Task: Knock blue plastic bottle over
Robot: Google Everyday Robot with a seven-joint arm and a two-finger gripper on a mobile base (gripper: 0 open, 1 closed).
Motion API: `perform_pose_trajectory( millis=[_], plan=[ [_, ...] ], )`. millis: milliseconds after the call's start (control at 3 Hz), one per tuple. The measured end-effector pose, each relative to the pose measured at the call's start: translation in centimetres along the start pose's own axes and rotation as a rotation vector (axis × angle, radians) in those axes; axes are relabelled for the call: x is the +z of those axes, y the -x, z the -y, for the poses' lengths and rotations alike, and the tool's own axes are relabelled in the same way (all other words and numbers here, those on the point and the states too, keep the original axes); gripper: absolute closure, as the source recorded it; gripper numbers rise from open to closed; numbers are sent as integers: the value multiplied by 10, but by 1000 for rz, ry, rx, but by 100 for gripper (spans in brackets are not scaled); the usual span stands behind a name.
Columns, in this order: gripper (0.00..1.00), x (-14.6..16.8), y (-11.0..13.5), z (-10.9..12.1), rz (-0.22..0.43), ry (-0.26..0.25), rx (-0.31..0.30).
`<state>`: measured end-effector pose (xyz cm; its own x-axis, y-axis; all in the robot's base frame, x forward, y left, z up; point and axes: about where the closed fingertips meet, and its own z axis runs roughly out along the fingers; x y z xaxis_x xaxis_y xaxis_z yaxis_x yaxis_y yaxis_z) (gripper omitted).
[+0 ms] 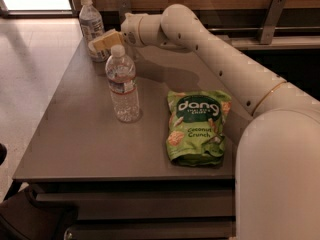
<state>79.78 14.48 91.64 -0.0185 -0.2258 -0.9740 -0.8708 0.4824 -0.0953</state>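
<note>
The blue plastic bottle (pixel 92 28) stands upright at the far left corner of the grey table (pixel 75 134); it has a white cap and a tall pale label. My gripper (pixel 101 42) sits at the end of the long white arm, in front of the bottle at label height. A clear ribbed water bottle (pixel 121 84) with a red-and-white band stands upright in front of the gripper, its cap just below the gripper.
A green Dang coconut crunch bag (pixel 197 126) lies flat at the table's right side. A wooden wall with metal brackets runs behind the table. The table's left edge drops to a light floor.
</note>
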Motion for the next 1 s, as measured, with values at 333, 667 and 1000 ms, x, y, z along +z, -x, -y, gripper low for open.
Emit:
perform_pose_trajectory(
  millis=[333,667,1000],
  plan=[
    [0,23,4,-3,20,29,4],
    [0,38,4,-7,28,53,7],
    [16,55,3,-11,46,72,21]
  ],
)
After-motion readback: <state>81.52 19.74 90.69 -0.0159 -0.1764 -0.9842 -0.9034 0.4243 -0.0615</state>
